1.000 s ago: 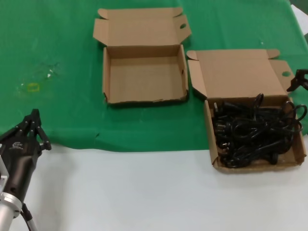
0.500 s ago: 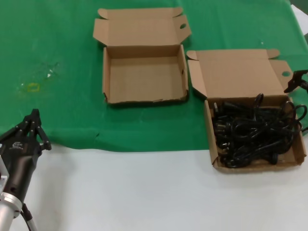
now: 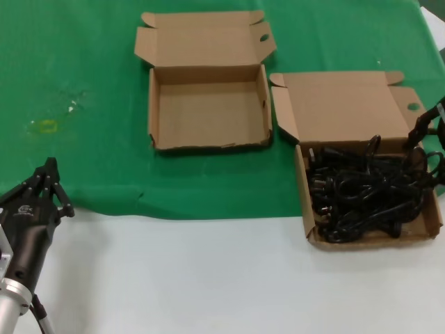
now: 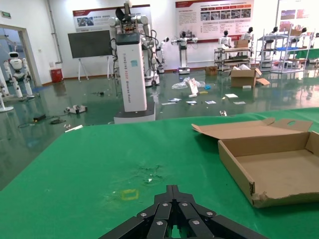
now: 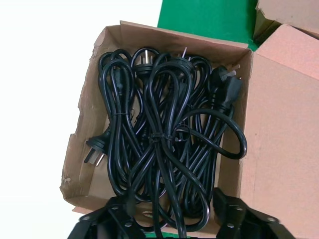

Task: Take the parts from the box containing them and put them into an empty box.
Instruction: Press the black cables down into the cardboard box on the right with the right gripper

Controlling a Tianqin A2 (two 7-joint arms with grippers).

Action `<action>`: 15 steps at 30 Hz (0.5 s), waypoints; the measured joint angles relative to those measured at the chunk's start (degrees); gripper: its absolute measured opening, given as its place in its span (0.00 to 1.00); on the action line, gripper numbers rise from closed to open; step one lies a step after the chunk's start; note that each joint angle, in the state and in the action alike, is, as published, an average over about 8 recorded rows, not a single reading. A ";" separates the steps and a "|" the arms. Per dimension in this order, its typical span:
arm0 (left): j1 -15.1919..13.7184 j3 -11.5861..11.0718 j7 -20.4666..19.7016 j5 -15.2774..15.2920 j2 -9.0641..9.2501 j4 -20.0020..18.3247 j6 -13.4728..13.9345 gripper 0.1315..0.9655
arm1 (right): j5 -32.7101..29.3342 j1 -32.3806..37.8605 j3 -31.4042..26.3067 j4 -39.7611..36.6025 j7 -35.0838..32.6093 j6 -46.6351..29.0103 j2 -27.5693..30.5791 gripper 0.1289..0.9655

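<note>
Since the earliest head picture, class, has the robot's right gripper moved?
Yes. The right gripper has come down from beside the hole in the brown cardboard lid toward the black power cords.

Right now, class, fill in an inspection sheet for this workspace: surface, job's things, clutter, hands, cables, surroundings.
Surface: green cloth over a white table.
Job's things: black power cords piled in the right box, lid open; empty box to its left, lid open.
Clutter: small yellow mark on the cloth.
Hands: left hand parked at the near left, shut; right hand at the cord box's far right corner, open above the cords in the right wrist view.
Cables: only the cords.
Surroundings: hall with display boards, shelving and other robots.
</note>
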 joint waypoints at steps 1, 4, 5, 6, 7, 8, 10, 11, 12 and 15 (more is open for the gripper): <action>0.00 0.00 0.00 0.00 0.00 0.00 0.00 0.01 | -0.07 -0.01 0.06 0.01 -0.02 0.01 -0.01 0.60; 0.00 0.00 0.00 0.00 0.00 0.00 0.00 0.01 | -0.27 0.02 0.26 0.03 -0.07 0.06 -0.02 0.60; 0.00 0.00 0.00 0.00 0.00 0.00 0.00 0.01 | -0.32 0.05 0.33 0.04 -0.08 0.08 -0.02 0.56; 0.00 0.00 0.00 0.00 0.00 0.00 0.00 0.01 | -0.38 0.08 0.40 0.05 -0.10 0.10 -0.03 0.53; 0.00 0.00 0.00 0.00 0.00 0.00 0.00 0.01 | -0.42 0.12 0.46 0.06 -0.11 0.11 -0.04 0.50; 0.00 0.00 0.00 0.00 0.00 0.00 0.00 0.01 | -0.47 0.17 0.53 0.06 -0.11 0.10 -0.04 0.47; 0.00 0.00 0.00 0.00 0.00 0.00 0.00 0.01 | -0.54 0.29 0.66 0.08 -0.11 0.04 -0.06 0.40; 0.00 0.00 0.00 0.00 0.00 0.00 0.00 0.01 | -0.58 0.36 0.72 0.09 -0.09 -0.02 -0.08 0.37; 0.00 0.00 0.00 0.00 0.00 0.00 0.00 0.01 | -0.61 0.43 0.79 0.11 -0.08 -0.10 -0.09 0.34; 0.00 0.00 0.00 0.00 0.00 0.00 0.00 0.01 | -0.71 0.67 0.95 0.15 -0.04 -0.39 -0.12 0.29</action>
